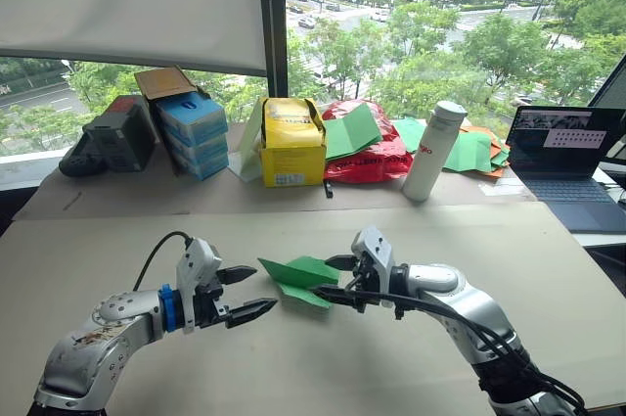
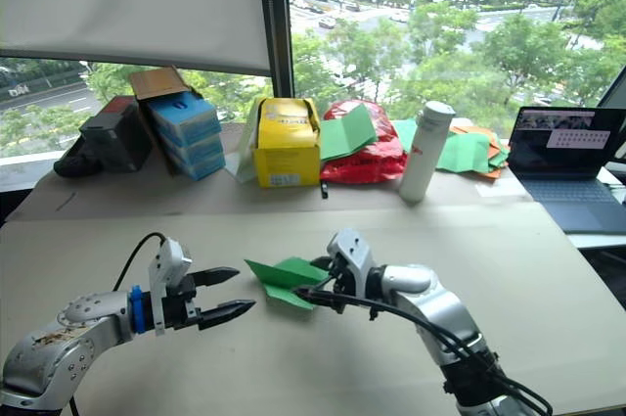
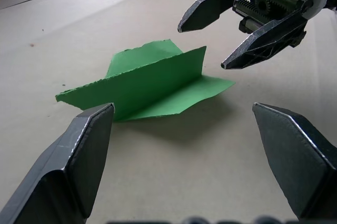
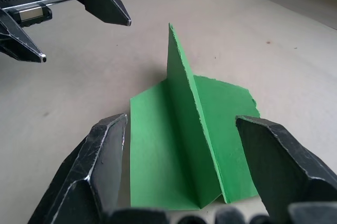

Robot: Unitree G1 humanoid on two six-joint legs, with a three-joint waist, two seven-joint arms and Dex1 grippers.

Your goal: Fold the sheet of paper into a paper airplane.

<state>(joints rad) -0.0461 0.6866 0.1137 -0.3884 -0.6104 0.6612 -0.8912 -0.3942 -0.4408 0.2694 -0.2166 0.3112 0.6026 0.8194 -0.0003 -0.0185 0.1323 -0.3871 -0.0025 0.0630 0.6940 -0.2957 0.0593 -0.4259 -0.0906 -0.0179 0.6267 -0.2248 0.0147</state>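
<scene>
Flanking the paper airplane (image 1: 299, 279), both end effectors gape, empty.

Head stereo pair: two views from above and behind the arms, facing forward and down across the table (image 1: 88, 240) toward the window (image 1: 440, 15); the two are nearly the same, slightly offset sideways. Left wrist view: low over the tabletop, close, looking along the left gripper (image 3: 184, 145) toward the paper airplane (image 3: 152, 81) and the right gripper (image 3: 202, 45) beyond it. Right wrist view: low and close, looking the opposite way, past the airplane to the left gripper. Shared ground, all four views: the airplane, the bare tabletop around it.
</scene>
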